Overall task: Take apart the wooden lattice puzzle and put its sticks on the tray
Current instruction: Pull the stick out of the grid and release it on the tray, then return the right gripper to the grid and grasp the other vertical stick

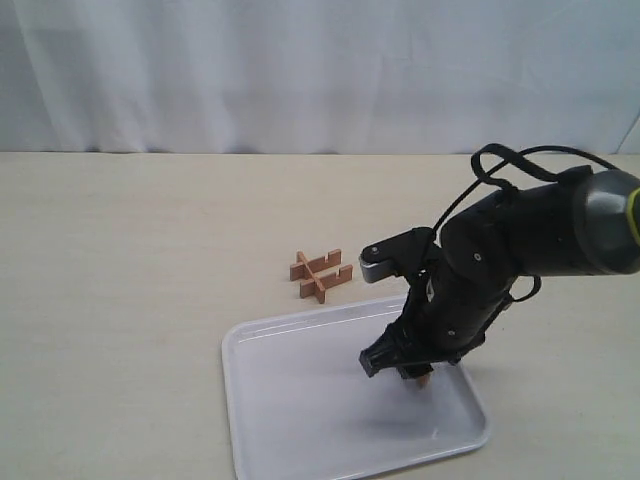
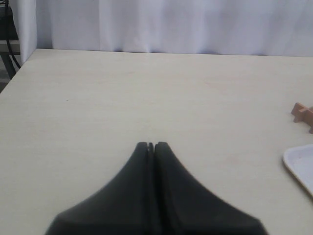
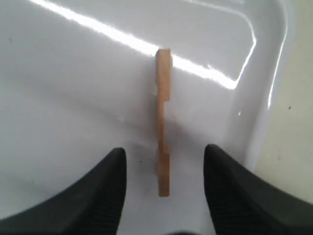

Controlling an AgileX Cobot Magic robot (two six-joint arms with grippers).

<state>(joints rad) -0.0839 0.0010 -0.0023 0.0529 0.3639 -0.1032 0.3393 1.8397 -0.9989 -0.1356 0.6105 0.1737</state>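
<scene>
The wooden lattice puzzle (image 1: 321,275) lies on the table just beyond the tray's far rim, with fewer sticks than a full grid; its end also peeks into the left wrist view (image 2: 304,113). My right gripper (image 1: 410,368) hangs low over the white tray (image 1: 300,400), near its right side. In the right wrist view this gripper (image 3: 165,149) is open, and one notched stick (image 3: 163,98) rests on its edge on the tray (image 3: 73,88) between the fingers, touching neither. The left gripper (image 2: 151,145) is shut on nothing over bare table.
A white curtain hangs behind the beige table. The tray's corner (image 2: 301,164) shows at the edge of the left wrist view. The left arm is out of the exterior view.
</scene>
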